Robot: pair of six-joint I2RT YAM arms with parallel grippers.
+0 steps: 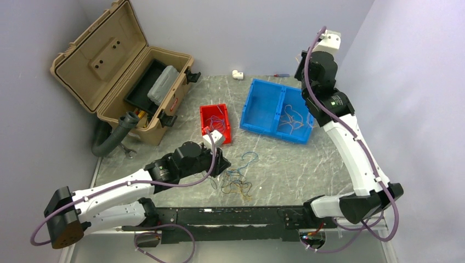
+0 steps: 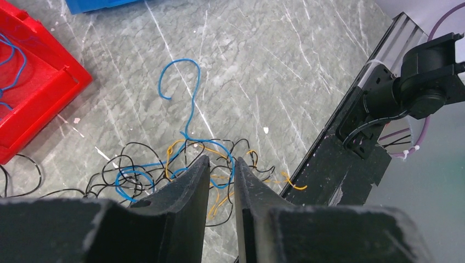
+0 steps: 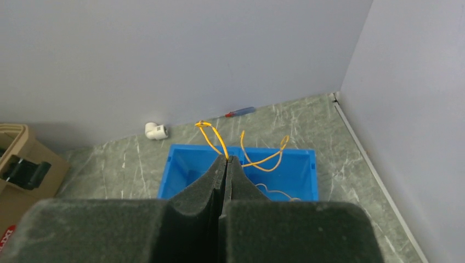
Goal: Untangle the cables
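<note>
Toolbox [image 1: 109,71] far left, lid up, then the red bin [image 1: 207,112]. Just in front of it, the left tool [image 2: 221,160] hovers low over the tangle of cables [image 1: 236,183] on the worktop [image 1: 307,164]. Its jaws are slightly spread, with nothing clearly pinched. The knot lies dead ahead of its tips, and a blue strand [image 2: 181,59] trails away beyond. Over the blue bin [image 1: 255,107], the right tool [image 3: 226,159] hangs high, pressed together on a yellow-orange cable [image 3: 204,125]. The left arm's nearer, so the next pick looks like its job.
</note>
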